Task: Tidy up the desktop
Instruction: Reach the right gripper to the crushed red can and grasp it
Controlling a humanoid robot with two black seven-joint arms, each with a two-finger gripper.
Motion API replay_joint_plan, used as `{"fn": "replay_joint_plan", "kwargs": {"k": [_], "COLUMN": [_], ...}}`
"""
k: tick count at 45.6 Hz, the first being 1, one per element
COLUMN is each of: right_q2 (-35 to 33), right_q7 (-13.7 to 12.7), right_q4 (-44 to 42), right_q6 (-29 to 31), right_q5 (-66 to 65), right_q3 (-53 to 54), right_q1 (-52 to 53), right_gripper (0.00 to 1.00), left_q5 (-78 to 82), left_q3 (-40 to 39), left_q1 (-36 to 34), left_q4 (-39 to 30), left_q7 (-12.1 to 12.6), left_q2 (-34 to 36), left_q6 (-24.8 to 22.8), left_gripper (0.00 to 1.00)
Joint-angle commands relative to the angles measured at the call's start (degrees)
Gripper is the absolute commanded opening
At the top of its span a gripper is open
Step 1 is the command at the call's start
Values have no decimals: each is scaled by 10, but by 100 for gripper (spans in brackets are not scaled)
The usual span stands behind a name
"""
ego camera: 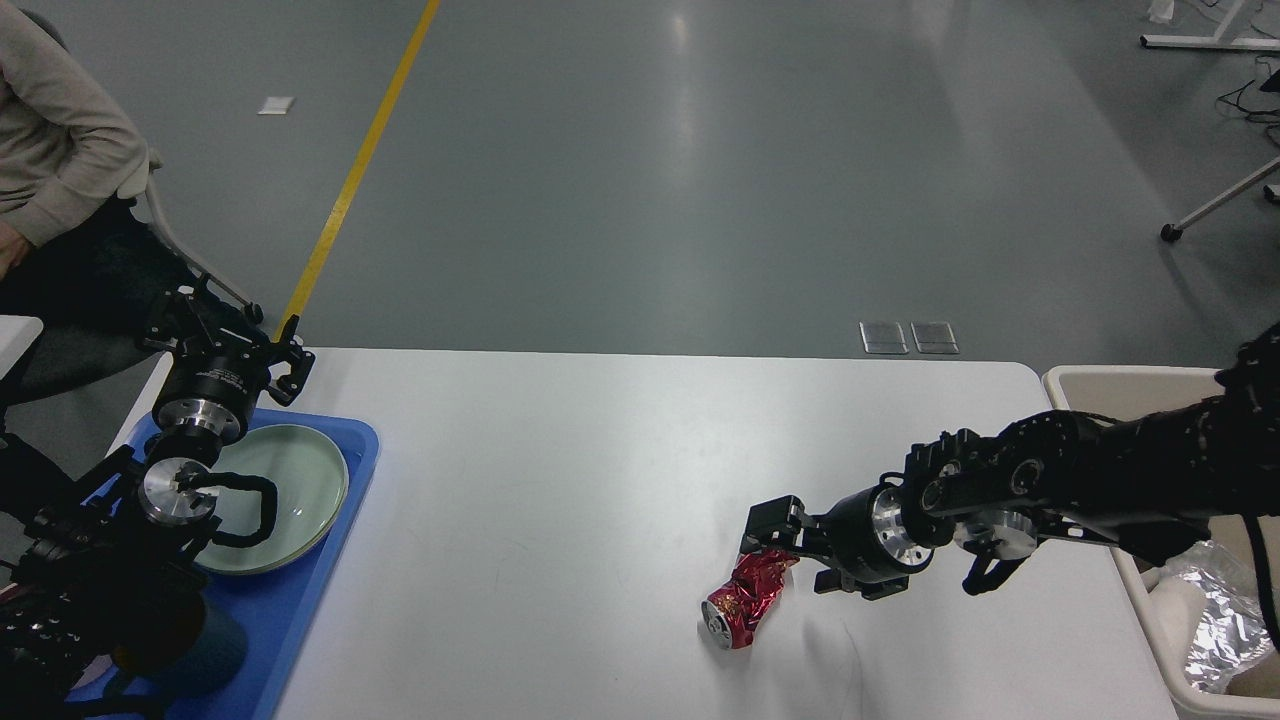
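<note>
The white desktop [560, 480] holds a crushed red can [745, 595] lying at front centre-right. My right gripper [790, 557] reaches in from the right, low over the table, and is open with its fingers at the can's far upper end. I cannot tell if they touch it. My left gripper [225, 325] is open and empty, held above the far end of the blue tray [300, 600] at the left.
A pale green plate [300, 480] lies in the blue tray, with a dark cup [215, 645] nearer me. A cream bin [1110, 385] at the table's right edge holds crumpled foil [1215, 620]. A seated person [60, 150] is at far left.
</note>
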Motion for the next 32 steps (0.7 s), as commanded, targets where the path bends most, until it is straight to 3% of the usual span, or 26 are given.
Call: {"fn": "replay_joint_plan", "kwargs": {"k": [1, 17, 25, 32], "right_q2": [20, 61, 63, 65], "right_q7": [-1, -1, -1, -11], "right_q4": [-25, -83, -82, -81], "right_q6": [-24, -55, -54, -54], "right_q5": [1, 1, 2, 2], "right_q3": [9, 9, 7, 7], "right_q1": [-26, -78, -79, -79], "right_gripper": [100, 100, 69, 32], "left_q5": [0, 0, 0, 0], "left_q3": [0, 0, 0, 0], "left_q1": [0, 0, 0, 0], "left_q4": [0, 0, 0, 0], "left_q7": [0, 0, 0, 0], "left_q2": [0, 0, 0, 0], "left_q6": [0, 0, 0, 0], "left_gripper": [96, 96, 96, 96]}}
